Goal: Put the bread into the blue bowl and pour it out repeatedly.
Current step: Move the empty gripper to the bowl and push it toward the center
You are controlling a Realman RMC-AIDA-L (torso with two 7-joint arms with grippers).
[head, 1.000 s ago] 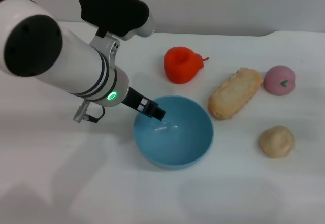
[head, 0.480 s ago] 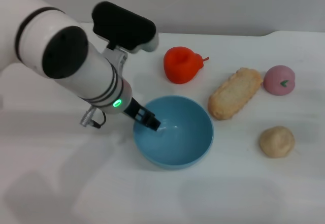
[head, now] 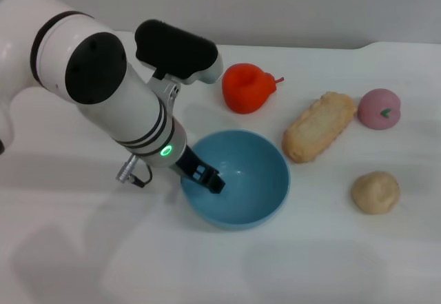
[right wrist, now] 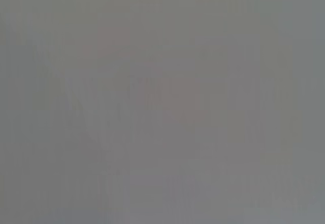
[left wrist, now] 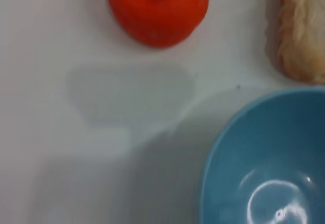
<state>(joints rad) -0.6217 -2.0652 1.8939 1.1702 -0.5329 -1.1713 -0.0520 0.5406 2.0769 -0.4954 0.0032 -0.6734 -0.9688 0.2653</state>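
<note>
left gripper (head: 207,178) sits at the near-left rim of the blue bowl (head: 255,180), reaching just inside; i can't tell if its fingers are apart or together. bowl is empty. the bread (head: 318,126) lies on the table just beside the bowl's far-right rim, long axis running from that rim up toward the far right. my left arm is the nearer one; right gripper not seen. no writing or labels readable anywhere.
</note>
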